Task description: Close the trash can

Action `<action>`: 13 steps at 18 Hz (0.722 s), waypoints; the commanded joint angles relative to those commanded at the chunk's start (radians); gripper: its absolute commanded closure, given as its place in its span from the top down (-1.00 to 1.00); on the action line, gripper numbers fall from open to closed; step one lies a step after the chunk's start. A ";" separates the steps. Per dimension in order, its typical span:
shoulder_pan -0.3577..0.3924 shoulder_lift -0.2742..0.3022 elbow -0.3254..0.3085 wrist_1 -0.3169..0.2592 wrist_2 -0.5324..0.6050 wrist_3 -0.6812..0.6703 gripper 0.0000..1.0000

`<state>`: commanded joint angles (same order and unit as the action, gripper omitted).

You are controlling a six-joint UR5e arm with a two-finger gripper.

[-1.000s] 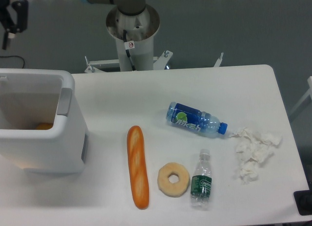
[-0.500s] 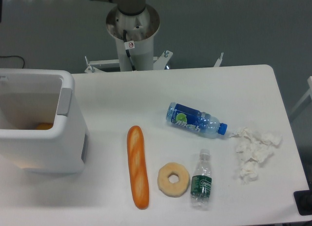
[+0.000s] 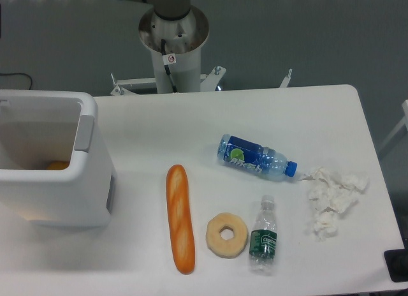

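White table (image 3: 191, 124) against a grey wall, with the arm's round base (image 3: 173, 34) at the back. Big white trash can (image 3: 54, 181) at the left edge, top wide open, something orange down inside. Lid not to be seen, maybe swung back out of view. Gripper out of the picture, so no telling if fingers spread or pinched. Bread stick (image 3: 180, 218), donut (image 3: 227, 234), two bottles and crumpled tissue (image 3: 331, 200) well apart from the can, out of the way.
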<state>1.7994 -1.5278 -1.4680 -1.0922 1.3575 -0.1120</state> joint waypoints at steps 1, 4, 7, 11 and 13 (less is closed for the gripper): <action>0.002 0.000 0.003 0.000 0.006 0.002 1.00; 0.003 -0.005 0.011 0.000 0.052 0.005 1.00; 0.009 -0.005 0.011 0.000 0.069 0.006 1.00; 0.029 -0.005 0.011 0.000 0.071 0.008 1.00; 0.038 -0.005 0.011 -0.002 0.071 0.008 1.00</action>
<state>1.8376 -1.5324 -1.4573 -1.0937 1.4281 -0.1043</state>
